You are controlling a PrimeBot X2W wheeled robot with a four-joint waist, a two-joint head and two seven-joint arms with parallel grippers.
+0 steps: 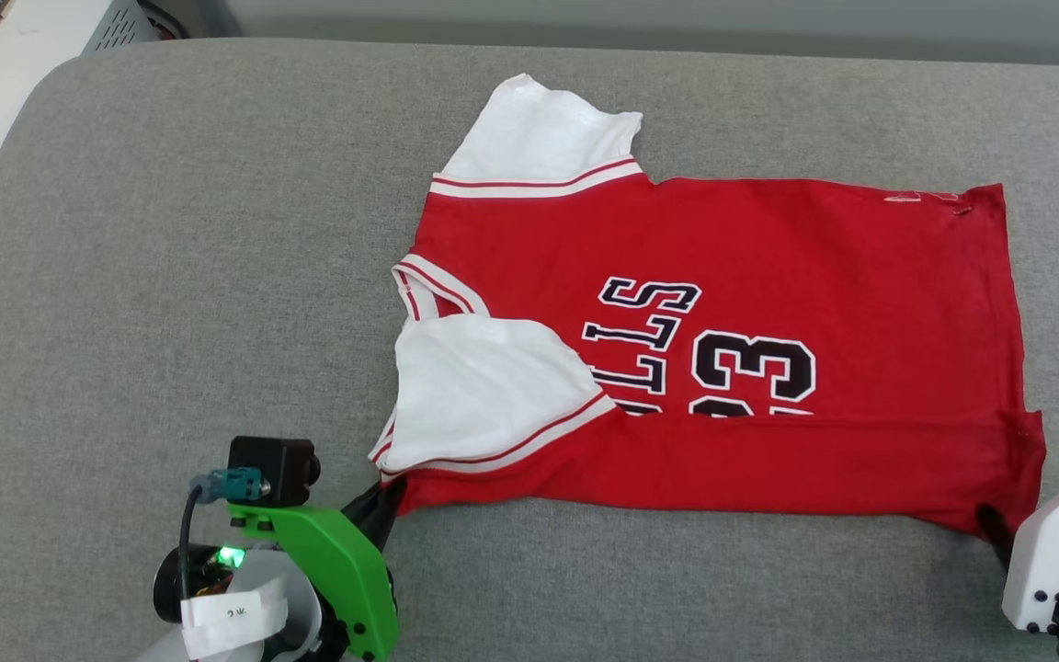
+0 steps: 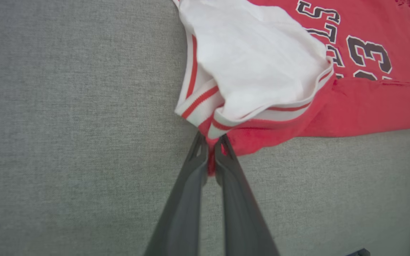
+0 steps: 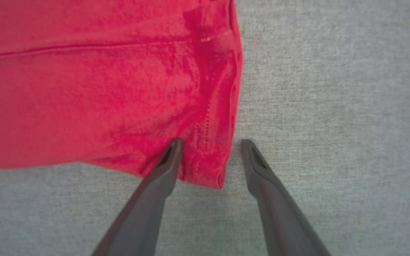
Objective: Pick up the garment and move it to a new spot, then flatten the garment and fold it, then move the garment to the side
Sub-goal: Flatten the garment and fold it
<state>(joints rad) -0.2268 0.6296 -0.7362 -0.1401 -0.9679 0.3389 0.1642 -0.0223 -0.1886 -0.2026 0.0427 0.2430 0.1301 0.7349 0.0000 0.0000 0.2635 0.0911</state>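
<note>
The garment (image 1: 768, 276) lay spread sideways across the middle of the grey fabric tabletop (image 1: 171, 276), collar to the left and hem to the right. Its near long edge was turned over in a strip that covered the lower part of the lettering (image 1: 640, 336) and the number 23 (image 1: 750, 368). The left gripper (image 2: 210, 144) was clamped narrow on the near left corner, with red cloth and striped trim pinched just below the white sleeve (image 1: 483, 386). The right gripper (image 3: 210, 144) stood spread wide and held nothing: one finger rested on the near right hem corner and the other on bare tabletop just beside it. We judged that we were midway through the lengthwise fold. To do it well, we thought the right gripper should close squarely on that corner and catch both layers instead of only the top one. Both corners should then rise together, level and with the edge taut between them, so the near sleeve did not slump. The near edge should travel straight toward the far edge and be laid down evenly.
</note>
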